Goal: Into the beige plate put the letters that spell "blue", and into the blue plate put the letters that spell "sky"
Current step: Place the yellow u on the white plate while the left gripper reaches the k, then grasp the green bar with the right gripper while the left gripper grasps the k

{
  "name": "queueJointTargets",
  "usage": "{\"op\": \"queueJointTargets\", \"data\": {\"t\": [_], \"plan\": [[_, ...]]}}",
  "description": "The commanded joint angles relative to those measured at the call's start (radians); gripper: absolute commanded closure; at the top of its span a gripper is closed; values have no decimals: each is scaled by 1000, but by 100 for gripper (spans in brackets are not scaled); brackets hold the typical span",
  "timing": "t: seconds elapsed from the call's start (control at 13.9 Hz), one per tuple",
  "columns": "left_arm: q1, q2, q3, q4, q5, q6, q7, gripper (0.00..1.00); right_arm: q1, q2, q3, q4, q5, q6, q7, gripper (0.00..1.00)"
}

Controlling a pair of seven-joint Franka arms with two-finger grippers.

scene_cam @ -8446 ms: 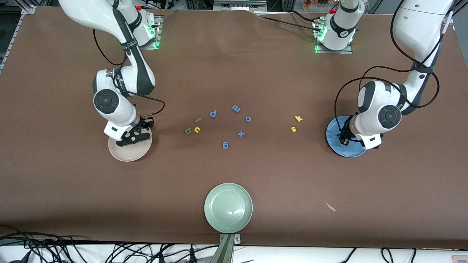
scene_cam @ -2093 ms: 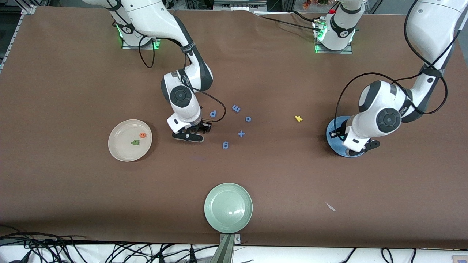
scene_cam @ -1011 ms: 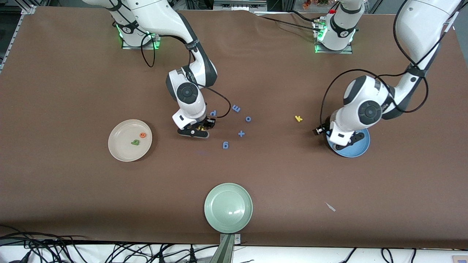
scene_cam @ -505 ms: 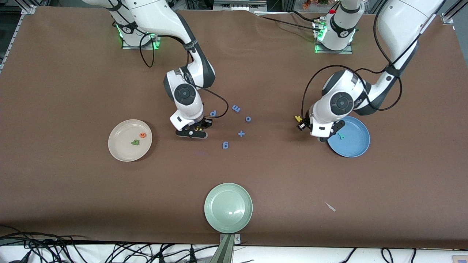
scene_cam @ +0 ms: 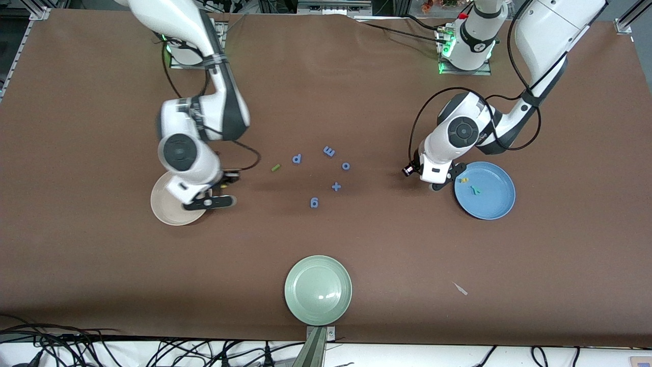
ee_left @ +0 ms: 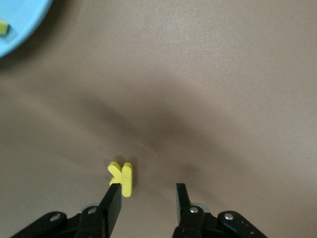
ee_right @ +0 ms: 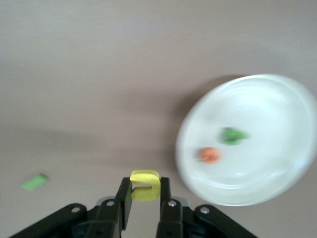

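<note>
Over the worktop just beside the beige plate, the right claw is closed on the yellow "u", pinching the foam letter between its fingertips so that it hangs clear of the surface. In the right wrist view the plate shows ahead of the claw with the orange "e" and the dark green "b" lying in it; my reading is that the "u" is held this way for carrying across to join them. The light green "l" lies on the worktop among the blue letters, well apart from this claw and toward the middle.

At the left arm's end, the left claw is low over the worktop beside the blue plate, with its fingers partly apart and nothing gripped. The yellow "k" lies flat on the worktop, touching or just at the tip of one finger, not centred in the gap between the two. The offset suggests the closing may nudge the letter rather than trap it squarely. In the blue plate lie the teal "y" and a small yellow piece, presumably the "s". The pale green plate sits unused, nearest the front camera.
</note>
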Motion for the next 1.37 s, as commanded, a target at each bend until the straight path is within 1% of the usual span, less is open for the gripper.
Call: {"op": "queueJointTargets", "data": {"t": [0.0, 0.07, 0.22, 0.36, 0.43, 0.51, 0.65, 0.79, 1.01, 1.15, 1.3], "plan": [[2, -19, -3, -14, 66, -47, -44, 48, -2, 12, -77, -47, 17, 7, -192, 84], [1, -17, -3, -14, 67, -47, -59, 48, -2, 10, -94, -80, 18, 39, -221, 84], [1, -13, -3, -15, 81, -47, -66, 48, -2, -5, -99, -172, 20, 140, -244, 83], [1, -8, -3, -21, 99, -42, -85, 49, -2, -26, -98, -254, 20, 237, -244, 80], [1, -4, -3, -21, 112, -42, -111, 49, -2, -26, -98, -272, 20, 264, -244, 77], [1, -4, -3, -20, 116, -42, -119, 50, -2, -26, -96, -274, 21, 268, -246, 74], [1, -1, -3, -20, 116, -42, -121, 50, 0, -26, -92, -268, 30, 263, -244, 60], [-1, 10, -3, -20, 116, -32, -124, 50, 3, -26, -87, -262, 60, 254, -232, 55], [-2, 22, -2, -20, 118, -19, -124, 50, 13, -28, -75, -245, 93, 226, -192, 55], [1, 24, -2, -21, 142, -19, -131, 50, 21, -31, -38, -216, 119, 199, -104, 55], [1, 27, -2, -20, 158, -19, -147, 51, 32, -31, 0, -193, 119, 196, 4, 55]]}}
